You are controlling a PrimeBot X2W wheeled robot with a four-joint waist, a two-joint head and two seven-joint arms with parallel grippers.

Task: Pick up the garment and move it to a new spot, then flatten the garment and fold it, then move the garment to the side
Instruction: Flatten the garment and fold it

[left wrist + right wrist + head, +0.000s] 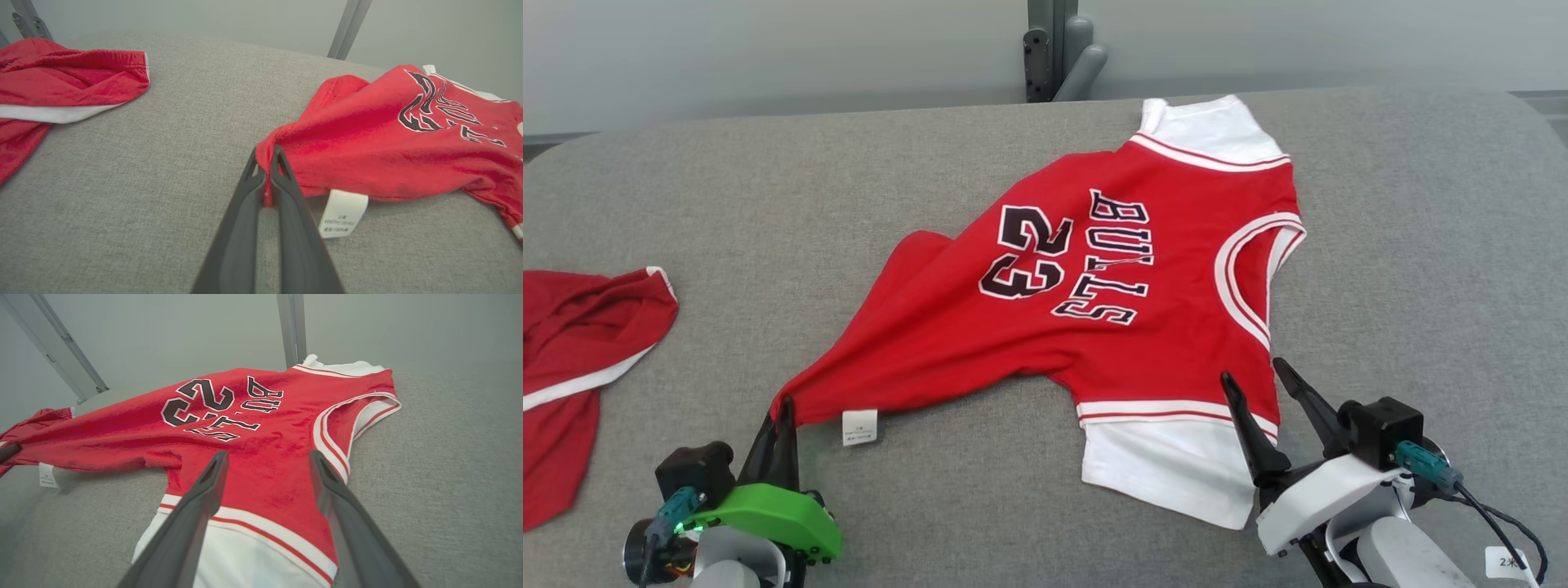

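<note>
**Jersey [1094, 327] corner pinched by left gripper [781, 406]; right gripper [1251, 369] spread wide**

The left gripper is pressing its two dark fingers together on a bunched red corner of the jersey. In the left wrist view a sliver of red cloth is showing between them. From that pinched corner the jersey is stretching away ahead of the fingers and off to their right, lying print-side up on the grey padded surface [727, 204]. A white care label [859, 426] is hanging just to the right of these fingertips, at the garment's edge. The black number 23 and the word BULLS are sitting farther ahead and to the right. Well apart to this gripper's left, a second red garment [572, 343] with a white band is lying crumpled.

The right gripper is holding its fingers wide apart, gripping nothing. Its fingertips are hanging over red cloth just past the red-and-white striped band. The near white sleeve [1168, 465] is lying under the lower length of the fingers. I cannot tell whether the tips are touching the cloth. The white-trimmed neck opening [1258, 269] is lying just ahead of the right-hand finger. Far ahead, the other white sleeve [1217, 131] is resting near a grey metal post [1054, 49].
</note>
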